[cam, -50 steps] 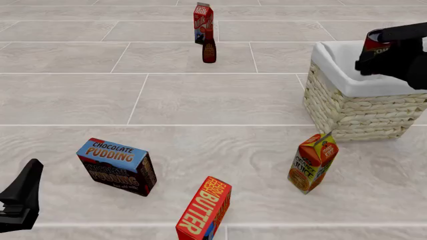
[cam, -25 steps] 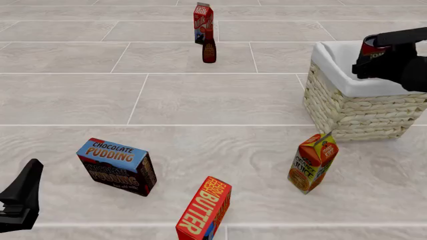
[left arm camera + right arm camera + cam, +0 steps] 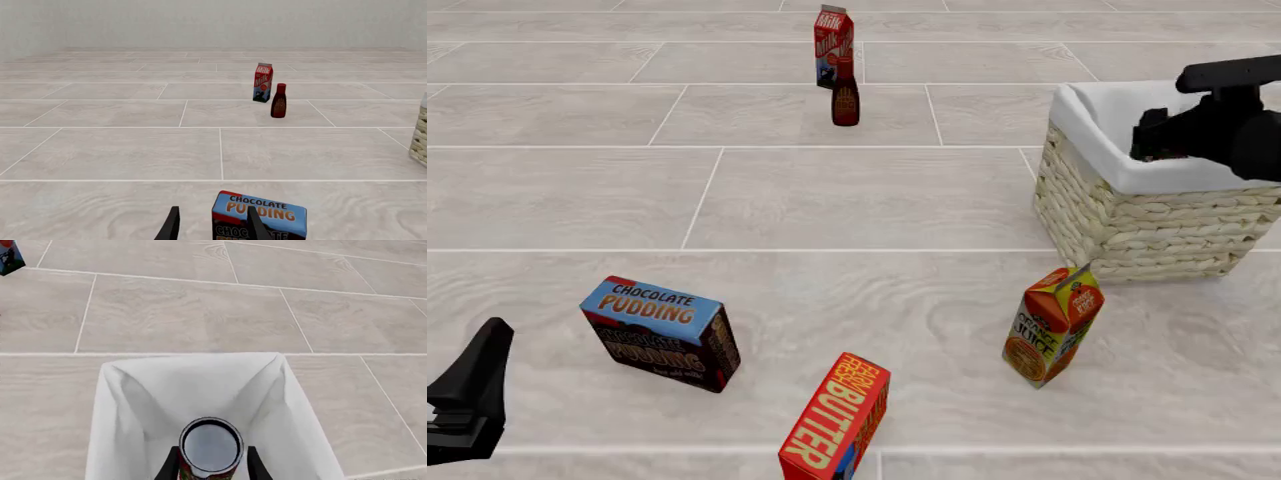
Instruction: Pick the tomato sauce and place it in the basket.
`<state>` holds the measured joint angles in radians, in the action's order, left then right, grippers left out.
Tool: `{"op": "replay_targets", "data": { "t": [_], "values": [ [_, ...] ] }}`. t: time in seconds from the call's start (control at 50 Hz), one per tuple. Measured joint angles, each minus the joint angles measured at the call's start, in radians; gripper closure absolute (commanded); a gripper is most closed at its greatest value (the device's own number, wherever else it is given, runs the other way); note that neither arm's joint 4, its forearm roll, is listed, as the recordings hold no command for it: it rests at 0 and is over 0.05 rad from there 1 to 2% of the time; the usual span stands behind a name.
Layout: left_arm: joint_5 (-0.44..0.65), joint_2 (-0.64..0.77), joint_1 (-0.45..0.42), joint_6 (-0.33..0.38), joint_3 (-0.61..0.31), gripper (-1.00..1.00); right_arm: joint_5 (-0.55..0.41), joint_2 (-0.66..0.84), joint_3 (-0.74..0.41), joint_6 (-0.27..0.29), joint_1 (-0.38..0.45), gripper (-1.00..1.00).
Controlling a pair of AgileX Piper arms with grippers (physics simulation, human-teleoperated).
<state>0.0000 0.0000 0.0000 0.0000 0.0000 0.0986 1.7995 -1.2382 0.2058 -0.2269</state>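
Sauce [image 3: 210,450] sits released from the right pincer [image 3: 211,467], down inside the basket [image 3: 113,405]. The can's long way points down into the white cloth. The left pincer [image 3: 211,225] is spread, well apart from the basket, near the pudding box [image 3: 263,220].

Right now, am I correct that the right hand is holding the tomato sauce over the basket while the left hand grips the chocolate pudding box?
No. The left hand grips nothing: the left wrist view shows it open, the chocolate pudding box beyond it. The rest is off too: the right hand is open over the basket, the tomato sauce released inside it.
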Motion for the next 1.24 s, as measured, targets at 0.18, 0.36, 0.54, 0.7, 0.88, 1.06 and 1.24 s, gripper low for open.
{"op": "replay_targets", "data": {
  "t": [0.18,0.36,0.54,0.7,0.88,1.06,1.24],
  "values": [
    [0.0,0.0,0.0,0.0,0.0,-1.0,-0.01,0.002,-0.011,-0.021,0.004,-1.0],
    [0.0,0.0,0.0,0.0,0.0,-1.0,-0.014,0.0,-0.015,-0.032,0.012,-1.0],
    [0.0,0.0,0.0,0.0,0.0,-1.0,-0.018,-0.011,-0.013,-0.035,0.016,-1.0],
    [0.0,0.0,0.0,0.0,0.0,-1.0,-0.018,-0.061,0.003,-0.031,0.02,-1.0],
    [0.0,0.0,0.0,0.0,0.0,-1.0,-0.034,-0.175,0.029,-0.032,0.033,-1.0],
    [0.0,0.0,0.0,0.0,0.0,-1.0,-0.073,-0.343,0.069,-0.041,0.057,-1.0],
    [0.0,0.0,0.0,0.0,0.0,-1.0,-0.127,-0.544,0.134,-0.06,0.078,-1.0]
  ]
}}
